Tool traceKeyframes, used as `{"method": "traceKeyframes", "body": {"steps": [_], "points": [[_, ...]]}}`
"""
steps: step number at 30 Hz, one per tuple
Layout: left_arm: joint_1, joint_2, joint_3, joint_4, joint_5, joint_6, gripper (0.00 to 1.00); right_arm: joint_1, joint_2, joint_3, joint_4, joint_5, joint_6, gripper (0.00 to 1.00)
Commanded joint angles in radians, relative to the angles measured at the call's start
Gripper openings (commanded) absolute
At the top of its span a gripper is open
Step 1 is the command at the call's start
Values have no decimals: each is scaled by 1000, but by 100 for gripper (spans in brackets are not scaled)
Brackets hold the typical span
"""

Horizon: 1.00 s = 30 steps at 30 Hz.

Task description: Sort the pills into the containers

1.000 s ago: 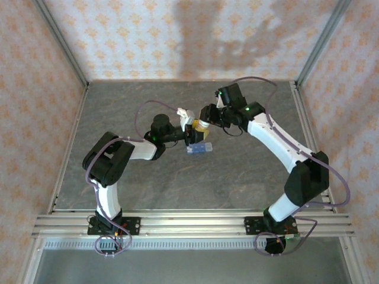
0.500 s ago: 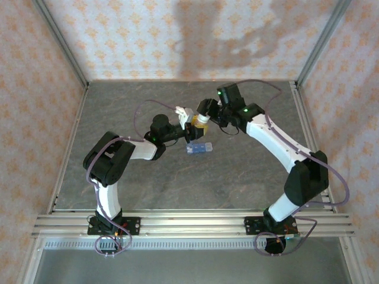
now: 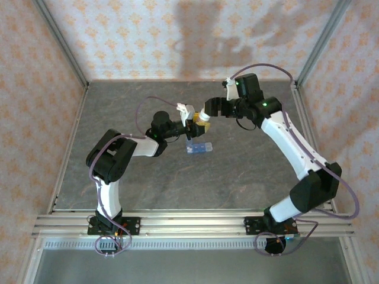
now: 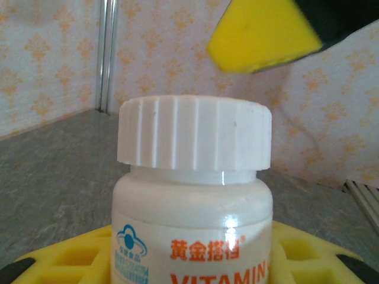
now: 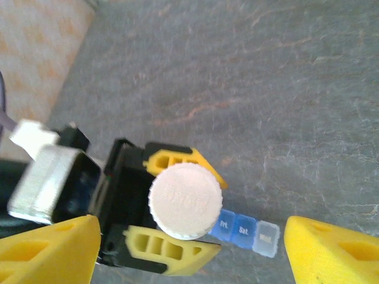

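The left gripper [image 3: 193, 126] has its yellow fingers [image 5: 177, 163] clamped on a white vitamin bottle [image 4: 195, 201], which stands upright with its ribbed cap [image 5: 185, 201] on. The right gripper [image 3: 206, 113] hovers just above that cap, its fingers [image 5: 53, 251] spread wide and touching nothing. The blue pill organizer [image 5: 246, 226] lies flat on the grey counter [image 3: 237, 171], just beside the left gripper.

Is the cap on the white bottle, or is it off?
On. The ribbed white cap sits on the bottle, held upright in the left hand.
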Motion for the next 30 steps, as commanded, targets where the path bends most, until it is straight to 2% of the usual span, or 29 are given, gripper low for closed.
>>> {"method": "traceKeyframes", "body": {"steps": [1, 18, 25, 27, 30], "points": [[9, 12, 29, 55, 65, -35, 0, -9, 39, 56, -108, -102, -158, 81], [9, -8, 0, 65, 85, -46, 0, -9, 130, 108, -93, -154, -114, 62], [8, -7, 0, 68, 84, -51, 0, -10, 156, 105, -86, -148, -89, 46], [9, -8, 0, 68, 84, -52, 0, -10, 152, 91, -70, -148, -71, 44], [8, -5, 0, 67, 82, -50, 0, -10, 141, 60, -26, -140, 9, 38]]}}
